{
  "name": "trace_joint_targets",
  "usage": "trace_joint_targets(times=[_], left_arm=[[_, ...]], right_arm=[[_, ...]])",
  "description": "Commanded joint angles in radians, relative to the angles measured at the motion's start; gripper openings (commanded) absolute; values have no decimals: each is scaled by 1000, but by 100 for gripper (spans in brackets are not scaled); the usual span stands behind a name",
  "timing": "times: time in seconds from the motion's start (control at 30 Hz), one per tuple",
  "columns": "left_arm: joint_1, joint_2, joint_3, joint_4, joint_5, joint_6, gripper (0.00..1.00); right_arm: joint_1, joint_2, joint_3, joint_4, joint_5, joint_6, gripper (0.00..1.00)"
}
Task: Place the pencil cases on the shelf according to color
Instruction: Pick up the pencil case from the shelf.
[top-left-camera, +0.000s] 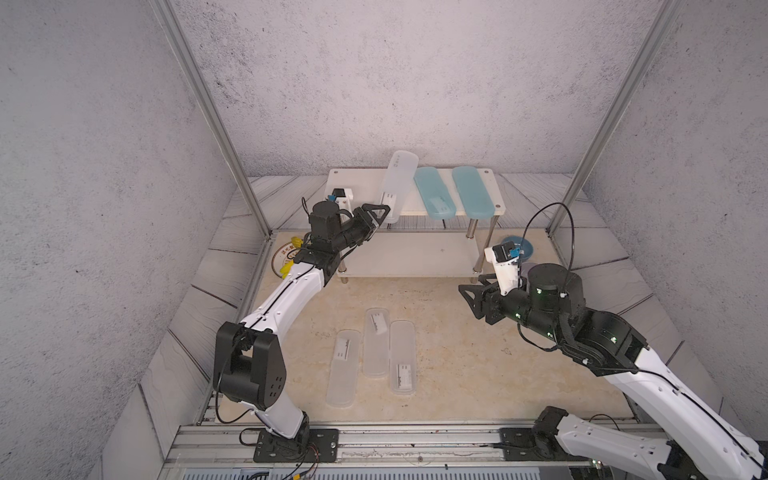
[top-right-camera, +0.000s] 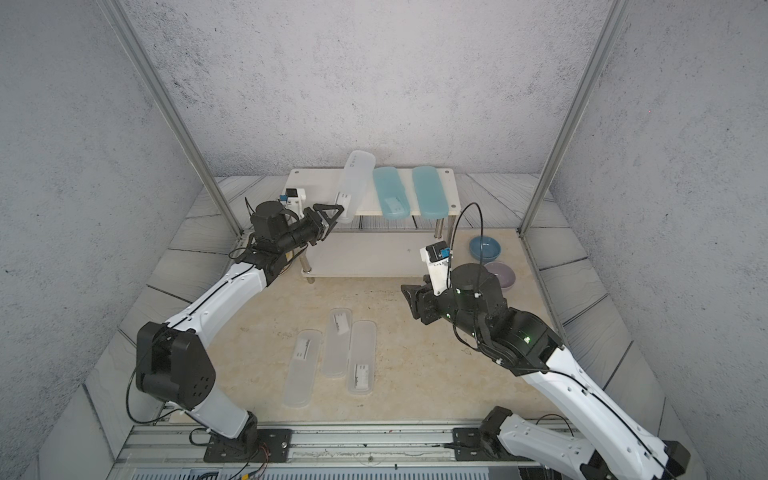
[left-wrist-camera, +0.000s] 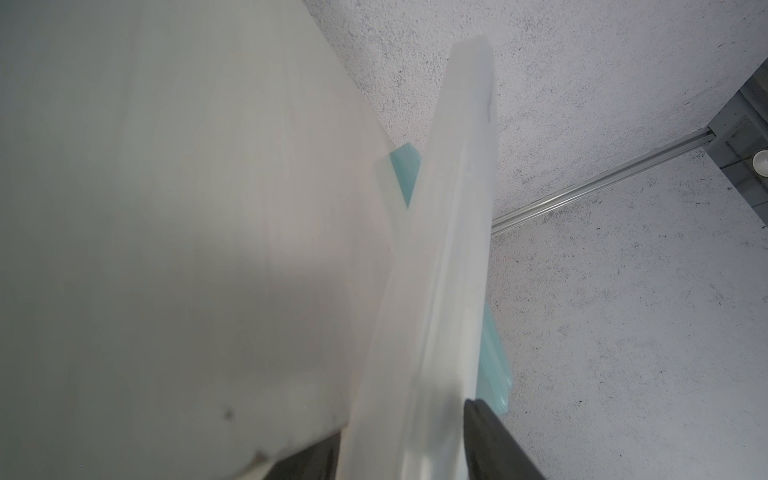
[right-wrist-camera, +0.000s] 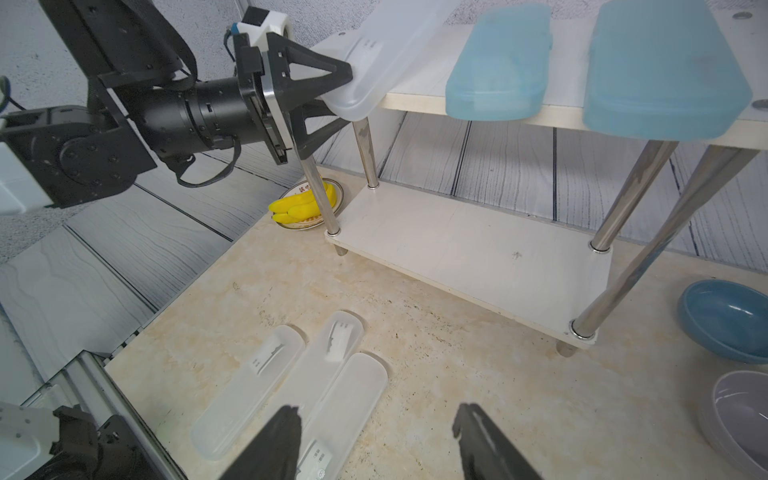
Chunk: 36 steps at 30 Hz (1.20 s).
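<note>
Because the left jaws are squeezed onto the near end of one frosted case (top-left-camera: 400, 178), that case is the one to watch. It is up at the shelf (top-left-camera: 357, 183), over the left part of the top board (top-right-camera: 316, 187). It is just beside the nearer of the two teal cases (top-left-camera: 432, 193), which lie flat there.

Its long way runs front to back, like the teal ones, and the jaws reach in from its left side. But it is tilted. The far end sticks up high near the back wall (top-left-camera: 415, 83). The near end hangs out past the front edge of the board, where the jaws have it. I cannot tell if its underside touches that edge.

I think the next move turns on that tilt. The far end has to come down so the case lies flat, without bumping the teal case next to it. It may belong on the lower board (top-left-camera: 415, 253) instead. That I cannot say.

The right jaws are wide open and hold nothing. They hang over the surface (top-left-camera: 457, 374), near the three other frosted cases (top-left-camera: 376, 343). These lie flat side by side, also front to back. The right jaws look nearer to those three.
</note>
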Motion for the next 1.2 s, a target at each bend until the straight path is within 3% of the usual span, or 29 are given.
trace_joint_targets(times=[0.0,0.13,0.43,0.7,1.0,1.17], left_arm=[[-7,-51,-5,20,-15,37,51],[-7,-75,-29,21,-24,33,43],[-7,-128,-64,8,-20,41,7],[1,-315,-189,-59,-36,143,0],[-2,-725,-433,-311,-121,287,0],[-5,-860,-539,-474,-116,316,0]], right_arm=[[-1,-19,-9,-3,13,15,65],[-1,-24,-20,1,14,21,65],[0,-31,-38,10,6,34,64],[-1,-32,-51,22,3,40,64],[-2,-31,-55,37,-3,31,64],[0,-40,-48,39,-6,20,64]])
